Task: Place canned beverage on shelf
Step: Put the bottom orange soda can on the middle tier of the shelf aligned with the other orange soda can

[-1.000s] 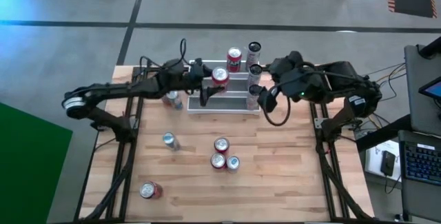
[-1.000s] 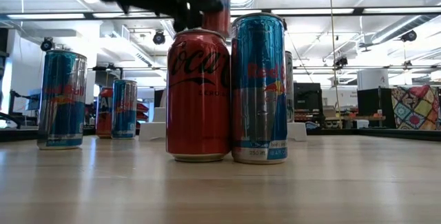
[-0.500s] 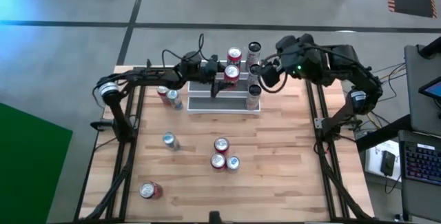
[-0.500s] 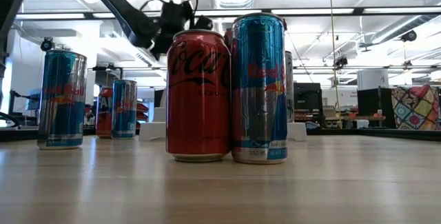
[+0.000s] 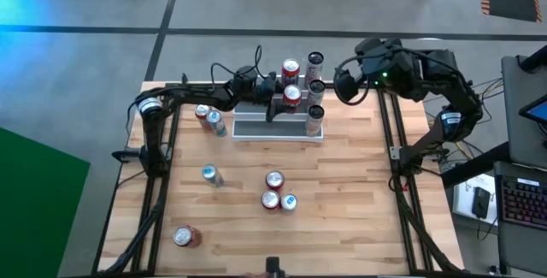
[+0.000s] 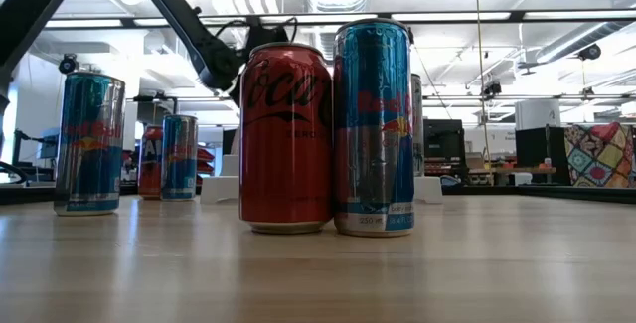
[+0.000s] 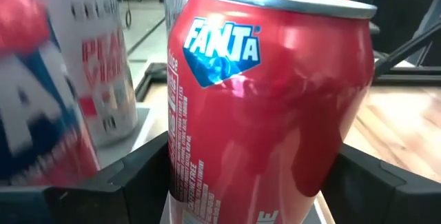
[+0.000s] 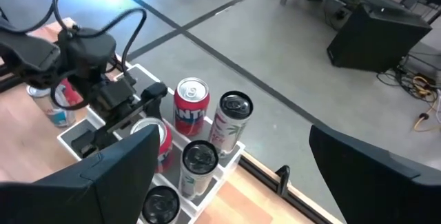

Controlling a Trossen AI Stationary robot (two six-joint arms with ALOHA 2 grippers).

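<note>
The left gripper (image 5: 280, 105) was over the small white and grey stepped shelf (image 5: 256, 127) at the back of the wooden counter (image 5: 342, 209). Its two dark fingers (image 7: 131, 176) were clamped on a red Fanta can (image 7: 265, 107), one on each side. From above, that can (image 5: 292, 95) sat at the middle step of the shelf. It was not clear if the can touched the step.

Another red can (image 5: 291, 71) stood on the top step, just behind it. Three tall slim dark-topped cans (image 5: 315, 85) stood in a row at the right end of the shelf, one on each step.

The right gripper (image 5: 346, 84) was up near the back right corner of the counter, apart from the shelf. Its fingers (image 8: 103, 176) were spread wide and held nothing.

More cans stood on the counter. A red cola can (image 6: 286, 139) and a blue and silver can (image 6: 374, 129) stood side by side, close together.
</note>
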